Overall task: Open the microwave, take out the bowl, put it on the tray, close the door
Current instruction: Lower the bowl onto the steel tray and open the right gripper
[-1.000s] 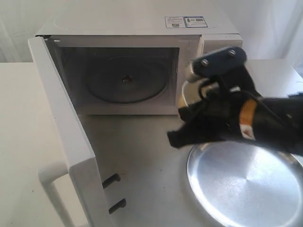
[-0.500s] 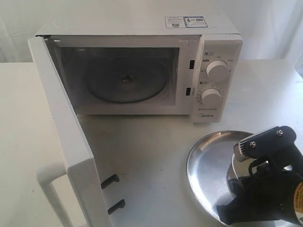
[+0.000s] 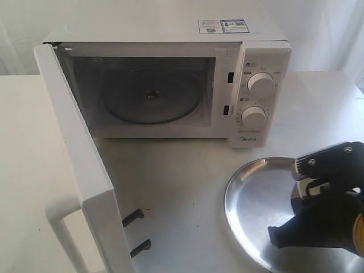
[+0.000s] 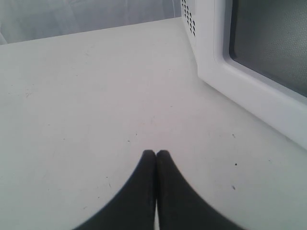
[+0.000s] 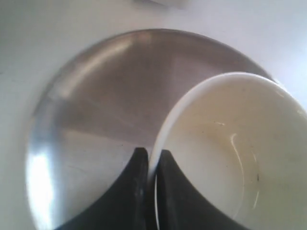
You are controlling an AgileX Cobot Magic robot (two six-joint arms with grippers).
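- Pinching the bowl point(image 5: 230, 153) by its rim, the right gripper point(image 5: 149, 154) has one finger inside and one outside, its jaws narrow.
- The bowl is over the right side of the tray point(image 5: 96, 120); I cannot tell whether it rests on the metal.
- The tray lies on the table point(image 3: 170, 176) at near right, in front of the microwave point(image 3: 170, 34).
- The door point(image 3: 74, 153) stands swung wide at left.
- The left gripper point(image 4: 156, 158) has its fingertips pressed together on nothing, low over the table beside the door.
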